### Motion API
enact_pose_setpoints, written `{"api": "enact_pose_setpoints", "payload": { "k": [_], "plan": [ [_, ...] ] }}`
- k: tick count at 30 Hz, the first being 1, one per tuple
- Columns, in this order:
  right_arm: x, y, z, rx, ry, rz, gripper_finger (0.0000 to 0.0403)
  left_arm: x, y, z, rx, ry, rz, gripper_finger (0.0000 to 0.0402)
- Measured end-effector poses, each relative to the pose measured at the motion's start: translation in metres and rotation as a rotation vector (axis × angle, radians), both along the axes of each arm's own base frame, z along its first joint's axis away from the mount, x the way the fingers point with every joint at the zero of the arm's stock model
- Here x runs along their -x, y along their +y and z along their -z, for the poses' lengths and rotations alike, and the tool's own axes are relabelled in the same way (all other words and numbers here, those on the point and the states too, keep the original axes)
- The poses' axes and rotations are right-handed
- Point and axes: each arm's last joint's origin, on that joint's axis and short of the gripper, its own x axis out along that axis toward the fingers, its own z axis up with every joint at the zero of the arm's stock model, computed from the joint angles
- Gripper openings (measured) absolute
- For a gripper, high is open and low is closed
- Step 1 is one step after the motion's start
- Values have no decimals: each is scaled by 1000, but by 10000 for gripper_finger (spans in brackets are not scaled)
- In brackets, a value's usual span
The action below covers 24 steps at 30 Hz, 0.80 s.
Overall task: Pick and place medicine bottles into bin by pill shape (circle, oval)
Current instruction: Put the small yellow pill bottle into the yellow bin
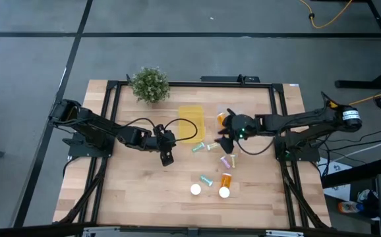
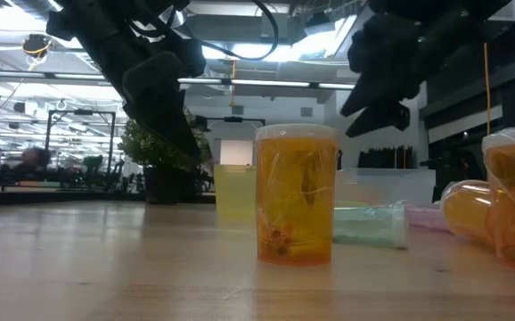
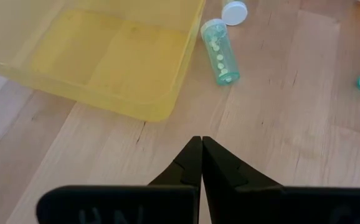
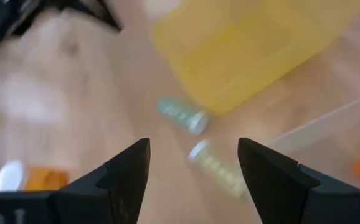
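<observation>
The right gripper (image 4: pixel 192 163), jaws apart, hovers above the slim teal vial (image 4: pixel 181 115) and cream vial (image 4: pixel 216 165), at the translucent yellow bin's (image 1: pixel 192 122) 5 o'clock, probably lining up a pick. The left gripper (image 3: pixel 201 160), jaws together, waits beside that bin.

Potted plant (image 1: pixel 149 85) — table's (image 1: pixel 138 187) far edge
</observation>
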Motion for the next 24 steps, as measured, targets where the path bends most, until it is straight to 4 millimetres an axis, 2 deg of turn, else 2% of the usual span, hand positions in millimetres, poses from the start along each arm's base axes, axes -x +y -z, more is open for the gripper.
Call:
{"api": "enact_pose_setpoints", "payload": {
  "k": [6, 11, 17, 22, 24],
  "plan": [
    [6, 28, 5, -4, 68, -109, 245, 0, 0, 0, -1, 1, 1, 4],
    [16, 48, 10, -77, 156, -106, 245, 0, 0, 0, -1, 1, 1, 4],
    [31, 60, 19, -176, 296, 78, 245, 0, 0, 0, -1, 1, 1, 4],
    [40, 60, 23, -169, 347, 280, 245, 0, 0, 0, -1, 1, 1, 4],
    [40, 61, 25, -168, 350, 307, 245, 0, 0, 0, -2, 1, 1, 4]
  ]
}}
